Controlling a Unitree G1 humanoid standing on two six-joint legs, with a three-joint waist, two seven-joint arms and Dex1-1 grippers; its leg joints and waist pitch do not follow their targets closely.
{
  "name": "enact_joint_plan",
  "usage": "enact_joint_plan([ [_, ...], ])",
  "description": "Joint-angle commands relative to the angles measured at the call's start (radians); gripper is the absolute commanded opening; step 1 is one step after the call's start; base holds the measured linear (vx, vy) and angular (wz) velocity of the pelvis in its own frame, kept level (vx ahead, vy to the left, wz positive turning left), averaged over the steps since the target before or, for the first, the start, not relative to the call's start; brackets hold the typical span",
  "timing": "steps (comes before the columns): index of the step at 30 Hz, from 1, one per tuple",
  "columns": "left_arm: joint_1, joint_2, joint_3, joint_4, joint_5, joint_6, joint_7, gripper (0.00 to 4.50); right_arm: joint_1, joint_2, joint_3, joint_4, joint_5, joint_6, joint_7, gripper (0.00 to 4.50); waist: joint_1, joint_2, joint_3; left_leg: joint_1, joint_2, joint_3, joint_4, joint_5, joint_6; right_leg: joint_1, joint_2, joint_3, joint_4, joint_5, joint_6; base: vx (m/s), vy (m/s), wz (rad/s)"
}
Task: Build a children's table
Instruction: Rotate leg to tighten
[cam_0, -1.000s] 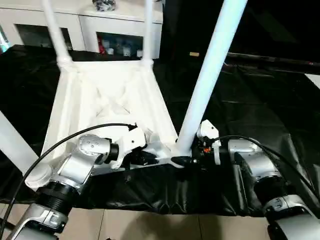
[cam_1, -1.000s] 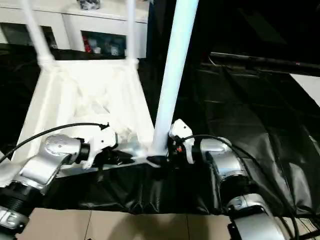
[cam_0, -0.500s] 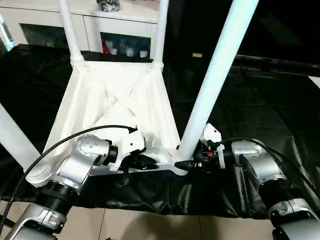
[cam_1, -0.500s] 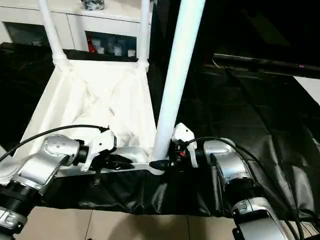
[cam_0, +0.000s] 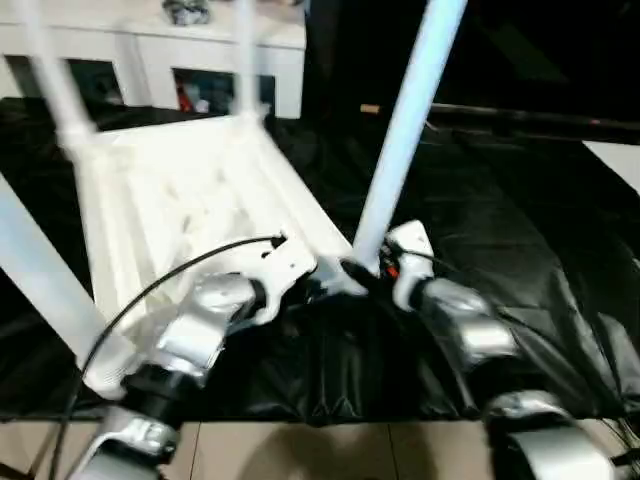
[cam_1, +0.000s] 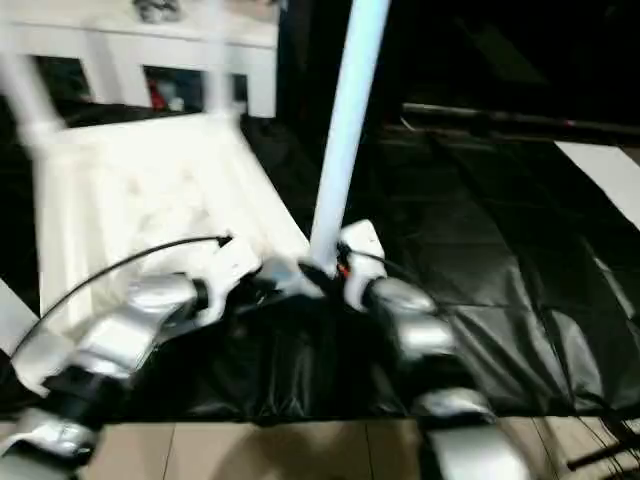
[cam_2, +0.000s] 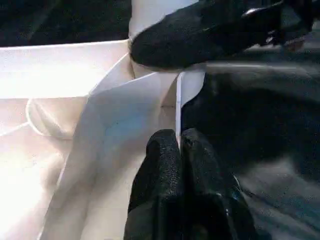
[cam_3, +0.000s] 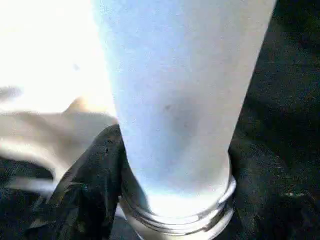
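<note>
The children's table lies upside down on a black cloth, its white ribbed tabletop (cam_0: 180, 190) facing up. A long white leg (cam_0: 400, 140) stands in the near right corner socket. My right gripper (cam_0: 365, 270) is closed around that leg's base, and one black finger (cam_3: 95, 170) presses its side. My left gripper (cam_2: 178, 142) is shut on the thin rim of the tabletop (cam_2: 150, 100) just beside the same corner. Two more legs (cam_0: 245, 60) rise from the far corners, and another leg (cam_0: 40, 280) stands at the near left.
A white cabinet (cam_0: 150, 40) with glass doors stands behind the table. The black cloth (cam_0: 520, 210) spreads to the right and hangs over the front edge above a tiled floor (cam_0: 300, 450). A black cable (cam_0: 180, 275) loops over my left forearm.
The head views have swung and blurred, so the whole scene has shifted. Both grippers remain at the near right corner; the right one's fingers have drawn in slightly on the leg.
</note>
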Motion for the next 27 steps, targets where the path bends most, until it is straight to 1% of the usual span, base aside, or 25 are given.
enact_joint_plan([
  [1,-0.018,-0.082,-0.074,-0.059,-0.038,-0.037,-0.027,0.00,-0.001,0.067,0.087,-0.007,-0.047,-0.044,0.050,3.38,0.007,-0.001,-0.066,-0.003,0.010,0.006,-0.063,-0.195,0.026,0.051,-0.065,0.043,-0.068,-0.294,-0.162,0.000,0.000,0.00],
  [2,-0.018,-0.083,-0.074,-0.058,-0.037,-0.041,-0.027,0.00,0.003,0.068,0.093,-0.016,-0.048,-0.049,0.069,3.38,0.011,0.002,-0.067,-0.004,0.010,0.007,-0.063,-0.170,0.040,0.054,-0.064,0.044,-0.062,-0.250,-0.176,0.000,0.000,0.00],
  [3,-0.018,-0.081,-0.073,-0.057,-0.037,-0.043,-0.028,0.00,0.004,0.068,0.091,-0.019,-0.040,-0.045,0.082,3.38,0.012,0.002,-0.066,-0.006,0.010,0.008,-0.064,-0.161,0.044,0.055,-0.064,0.044,-0.061,-0.237,-0.181,0.000,0.000,0.00],
  [4,-0.019,-0.075,-0.070,-0.052,-0.037,-0.049,-0.031,0.00,0.009,0.068,0.084,-0.026,-0.015,-0.034,0.128,3.41,0.015,-0.003,-0.066,-0.006,0.009,0.010,-0.063,-0.152,0.056,0.058,-0.065,0.043,-0.060,-0.229,-0.183,0.000,0.000,0.00],
  [5,-0.018,-0.065,-0.067,-0.052,-0.040,-0.050,-0.040,0.00,0.012,0.058,0.086,-0.029,-0.010,-0.036,0.153,3.68,0.016,-0.002,-0.066,-0.007,0.009,0.009,-0.063,-0.148,0.059,0.059,-0.066,0.044,-0.060,-0.229,-0.183,0.000,0.000,0.00],
  [6,-0.018,-0.065,-0.067,-0.052,-0.040,-0.050,-0.040,0.00,0.012,0.058,0.086,-0.029,-0.010,-0.036,0.153,3.81,0.016,-0.004,-0.065,-0.007,0.010,0.009,-0.064,-0.148,0.062,0.059,-0.065,0.043,-0.061,-0.239,-0.180,0.000,0.000,0.00],
  [7,-0.015,-0.046,-0.065,-0.055,-0.045,-0.059,-0.062,0.00,0.014,0.037,0.096,-0.031,-0.009,-0.047,0.190,3.88,0.018,0.001,-0.063,-0.005,0.010,0.009,-0.064,-0.157,0.063,0.058,-0.066,0.042,-0.064,-0.259,-0.178,0.000,0.000,0.00],
  [8,-0.011,-0.034,-0.065,-0.062,-0.054,-0.066,-0.083,0.00,0.014,0.022,0.099,-0.032,-0.010,-0.051,0.206,3.92,0.018,0.000,-0.061,-0.005,0.010,0.009,-0.065,-0.173,0.061,0.057,-0.067,0.042,-0.068,-0.285,-0.172,0.000,0.000,0.00],
  [10,-0.006,-0.022,-0.065,-0.067,-0.063,-0.074,-0.107,0.00,0.012,0.005,0.100,-0.029,-0.012,-0.057,0.221,4.15,0.018,0.001,-0.061,-0.005,0.011,0.007,-0.066,-0.183,0.057,0.056,-0.068,0.041,-0.070,-0.306,-0.168,0.000,0.000,0.00],
  [11,0.001,-0.003,-0.065,-0.075,-0.080,-0.096,-0.146,0.00,0.007,-0.019,0.101,-0.023,-0.016,-0.067,0.243,4.15,0.019,0.005,-0.060,-0.003,0.012,0.006,-0.067,-0.196,0.051,0.054,-0.069,0.041,-0.073,-0.326,-0.166,0.000,0.000,0.00],
  [12,0.007,0.008,-0.064,-0.080,-0.096,-0.109,-0.174,0.00,0.005,-0.033,0.098,-0.018,-0.017,-0.077,0.263,4.27,0.019,0.006,-0.059,-0.001,0.013,0.007,-0.067,-0.208,0.048,0.052,-0.068,0.042,-0.073,-0.327,-0.171,0.000,0.000,0.00],
  [13,0.013,0.026,-0.063,-0.085,-0.109,-0.118,-0.209,0.00,0.005,-0.052,0.097,-0.018,-0.013,-0.081,0.305,4.27,0.019,0.009,-0.060,-0.001,0.014,0.006,-0.067,-0.217,0.046,0.053,-0.068,0.043,-0.073,-0.324,-0.175,0.000,0.000,0.00],
  [14,0.017,0.037,-0.062,-0.087,-0.116,-0.122,-0.229,0.00,0.005,-0.064,0.096,-0.019,-0.010,-0.084,0.335,4.27,0.021,0.009,-0.061,0.002,0.014,0.007,-0.066,-0.216,0.046,0.051,-0.067,0.043,-0.071,-0.314,-0.180,0.000,0.000,0.00],
  [15,0.019,0.049,-0.062,-0.086,-0.121,-0.127,-0.247,0.00,0.008,-0.079,0.103,-0.025,-0.009,-0.087,0.375,4.27,0.024,0.012,-0.060,0.006,0.015,0.008,-0.066,-0.226,0.048,0.049,-0.066,0.045,-0.069,-0.293,-0.193,0.000,0.000,0.00],
  [16,0.018,0.064,-0.058,-0.076,-0.124,-0.137,-0.268,0.00,0.021,-0.109,0.123,-0.046,-0.009,-0.088,0.457,4.27,0.024,0.012,-0.062,0.002,0.015,0.007,-0.067,-0.210,0.050,0.055,-0.064,0.044,-0.063,-0.259,-0.204,0.000,0.000,0.00],
  [17,0.017,0.073,-0.056,-0.068,-0.125,-0.147,-0.283,0.00,0.031,-0.128,0.136,-0.064,-0.007,-0.084,0.512,4.27,0.024,0.019,-0.060,0.001,0.015,0.007,-0.068,-0.210,0.053,0.055,-0.063,0.043,-0.065,-0.254,-0.205,0.000,0.000,0.00],
  [18,0.017,0.081,-0.056,-0.063,-0.126,-0.149,-0.297,0.00,0.038,-0.143,0.145,-0.078,-0.005,-0.079,0.551,4.27,0.027,0.015,-0.061,0.006,0.017,0.009,-0.065,-0.214,0.057,0.053,-0.062,0.044,-0.065,-0.242,-0.206,0.000,0.000,0.00],
  [19,0.016,0.087,-0.057,-0.059,-0.127,-0.152,-0.306,0.00,0.043,-0.153,0.150,-0.089,0.001,-0.070,0.580,4.27,0.031,0.015,-0.061,0.007,0.017,0.010,-0.065,-0.208,0.060,0.052,-0.063,0.046,-0.062,-0.226,-0.215,0.000,0.000,0.00],
  [20,0.017,0.099,-0.059,-0.055,-0.128,-0.159,-0.327,0.00,0.053,-0.171,0.157,-0.115,0.019,-0.047,0.640,4.27,0.031,0.014,-0.061,0.004,0.016,0.010,-0.066,-0.205,0.062,0.055,-0.063,0.045,-0.061,-0.225,-0.217,0.000,0.000,0.00],
  [21,0.017,0.105,-0.060,-0.053,-0.129,-0.162,-0.336,0.00,0.058,-0.178,0.159,-0.128,0.029,-0.036,0.666,4.27,0.035,0.011,-0.062,0.003,0.017,0.009,-0.065,-0.198,0.067,0.058,-0.063,0.045,-0.060,-0.222,-0.215,0.000,0.000,0.00],
  [22,0.017,0.115,-0.062,-0.051,-0.130,-0.163,-0.352,0.00,0.068,-0.191,0.166,-0.154,0.051,-0.008,0.713,4.27,0.035,0.005,-0.061,0.003,0.018,0.010,-0.065,-0.197,0.069,0.055,-0.064,0.045,-0.061,-0.228,-0.215,0.000,0.000,0.00],
  [23,0.018,0.129,-0.065,-0.049,-0.131,-0.169,-0.372,0.00,0.077,-0.204,0.176,-0.178,0.066,0.015,0.758,4.27,0.037,0.006,-0.060,0.003,0.016,0.009,-0.066,-0.197,0.070,0.058,-0.064,0.045,-0.061,-0.237,-0.213,0.000,0.000,0.00],
  [24,0.018,0.140,-0.068,-0.048,-0.132,-0.173,-0.387,0.00,0.083,-0.213,0.184,-0.194,0.075,0.031,0.791,4.27,0.040,0.005,-0.061,0.001,0.017,0.008,-0.065,-0.190,0.071,0.060,-0.066,0.045,-0.060,-0.244,-0.206,0.000,0.000,0.00],
  [25,0.019,0.149,-0.070,-0.048,-0.135,-0.173,-0.402,0.00,0.090,-0.223,0.194,-0.207,0.080,0.043,0.824,4.27,0.040,0.006,-0.060,0.001,0.018,0.007,-0.067,-0.192,0.071,0.059,-0.066,0.044,-0.062,-0.258,-0.200,0.000,0.000,0.00],
  [27,0.020,0.157,-0.072,-0.048,-0.140,-0.173,-0.418,0.00,0.095,-0.231,0.204,-0.215,0.081,0.047,0.858,4.13,0.040,0.005,-0.060,0.000,0.018,0.007,-0.066,-0.197,0.064,0.057,-0.068,0.044,-0.063,-0.276,-0.199,0.000,0.000,0.00],
])
